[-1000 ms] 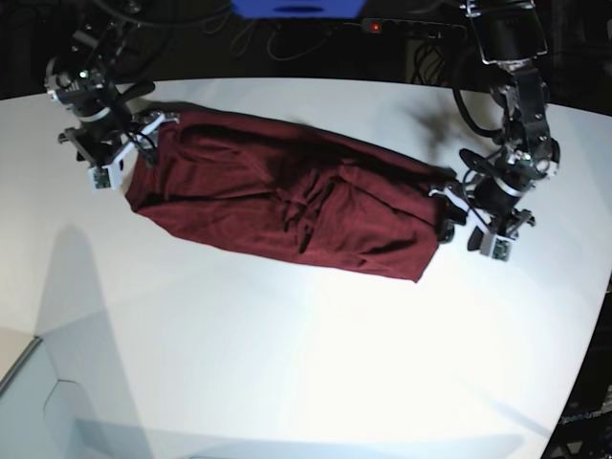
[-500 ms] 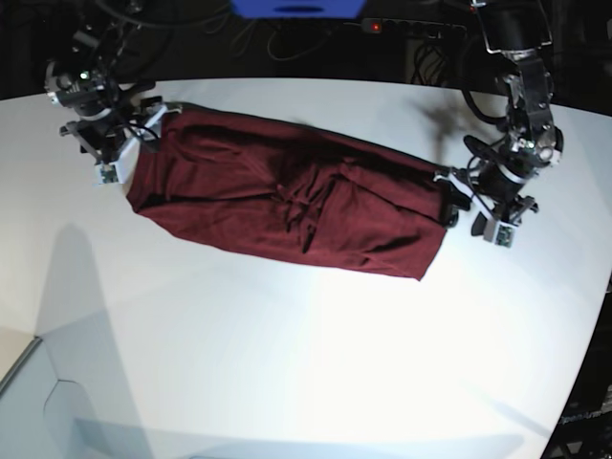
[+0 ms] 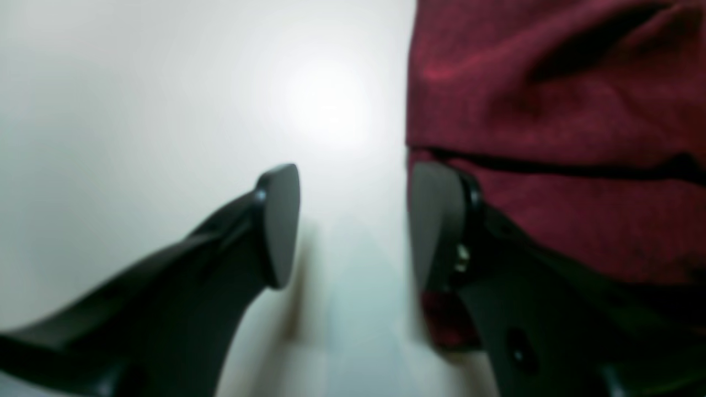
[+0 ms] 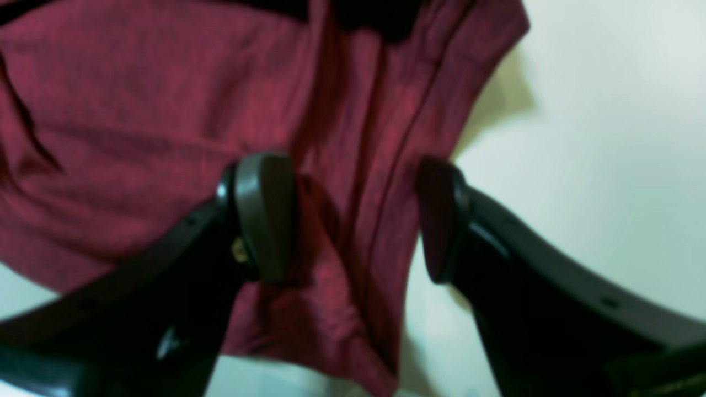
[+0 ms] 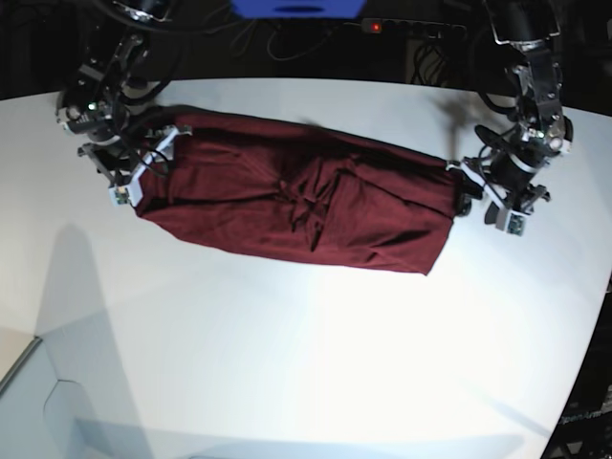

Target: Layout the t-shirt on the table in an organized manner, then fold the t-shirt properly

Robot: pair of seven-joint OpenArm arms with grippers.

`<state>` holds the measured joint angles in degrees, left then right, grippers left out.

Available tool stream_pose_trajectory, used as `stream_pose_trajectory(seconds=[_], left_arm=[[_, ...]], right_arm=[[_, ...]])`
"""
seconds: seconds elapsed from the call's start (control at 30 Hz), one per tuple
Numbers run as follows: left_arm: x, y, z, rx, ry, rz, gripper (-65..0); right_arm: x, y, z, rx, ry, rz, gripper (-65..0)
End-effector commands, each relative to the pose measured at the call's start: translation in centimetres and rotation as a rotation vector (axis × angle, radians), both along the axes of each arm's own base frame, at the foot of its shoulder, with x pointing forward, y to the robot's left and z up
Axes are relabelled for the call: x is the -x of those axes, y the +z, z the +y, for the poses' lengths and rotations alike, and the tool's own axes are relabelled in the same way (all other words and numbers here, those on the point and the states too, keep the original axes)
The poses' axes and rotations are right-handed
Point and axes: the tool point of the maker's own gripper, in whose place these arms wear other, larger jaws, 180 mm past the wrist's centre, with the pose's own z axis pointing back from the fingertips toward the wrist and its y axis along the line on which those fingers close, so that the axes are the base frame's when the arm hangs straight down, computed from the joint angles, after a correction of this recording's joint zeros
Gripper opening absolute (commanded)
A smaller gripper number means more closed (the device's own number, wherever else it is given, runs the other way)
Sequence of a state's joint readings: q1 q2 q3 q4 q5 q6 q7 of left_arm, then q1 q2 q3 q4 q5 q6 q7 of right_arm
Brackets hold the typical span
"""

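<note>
The maroon t-shirt [image 5: 287, 201] lies as a long wrinkled band across the back of the white table [image 5: 306, 354]. My left gripper [image 5: 466, 194] is at the shirt's right end. In the left wrist view it [image 3: 353, 220] is open with bare table [image 3: 138, 82] between the jaws, and one finger [image 3: 436, 220] rests against the shirt's edge [image 3: 551, 110]. My right gripper [image 5: 143, 164] is at the shirt's left end. In the right wrist view it [image 4: 356, 218] is open and straddles a fold of the shirt [image 4: 138, 110] near its hem, with bare table [image 4: 606, 110] beside it.
Behind the table's far edge is a dark area with cables, a power strip with a red light [image 5: 375, 27] and a blue object [image 5: 296, 8]. The table's curved edge runs down the right side [image 5: 598, 316]. A grey panel shows at the bottom left [image 5: 29, 402].
The shirt is about as long and wrinkled as before, but its right end has shifted up and to the right. My left gripper moved up and right. My right gripper moved down a little along the left end.
</note>
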<state>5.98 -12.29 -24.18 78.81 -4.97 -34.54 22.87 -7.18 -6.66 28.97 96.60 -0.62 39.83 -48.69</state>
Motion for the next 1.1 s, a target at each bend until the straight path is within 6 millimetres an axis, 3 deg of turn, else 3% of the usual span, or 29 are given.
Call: stream_pose_trajectory(seconds=[0.0, 0.2, 0.4, 0.5, 0.6, 0.83, 0.97, 1.07], left_arm=[[-0.5, 1.2, 0.6, -0.001, 0.01, -0.043, -33.7], [0.4, 1.3, 1.3, -0.009, 0.029, -0.043, -33.7], [0.1, 4.7, 0.8, -0.052, 0.004, -0.127, -33.7], [-0.4, 6.0, 1.3, -0.066, 0.014, -0.162, -33.7], [-0.5, 6.3, 2.0, -0.07, 0.032, -0.17, -33.7], [-0.5, 6.4, 2.3, -0.075, 0.034, -0.174, -33.7], [-0.5, 6.4, 2.3, -0.074, 0.034, -0.173, -33.7], [-0.5, 6.4, 2.3, -0.074, 0.034, -0.173, -33.7]], right_arm=[[-0.8, 0.7, -0.1, -0.004, 0.002, -0.041, -28.8], [-0.8, -0.2, 0.3, -0.033, 0.001, -0.045, -28.8], [-0.7, -0.7, 0.6, -0.042, 0.007, -0.033, -29.0], [0.0, -2.1, 1.1, -0.07, 0.007, 0.007, -30.1], [0.2, -3.3, 1.7, -0.107, 0.002, 0.011, -36.9], [0.6, -4.1, 2.1, -0.133, -0.005, 0.006, -63.6], [0.5, -3.9, 2.1, -0.13, -0.004, 0.0, -65.0], [-0.3, -2.4, 1.4, -0.106, -0.011, -0.047, -65.0]])
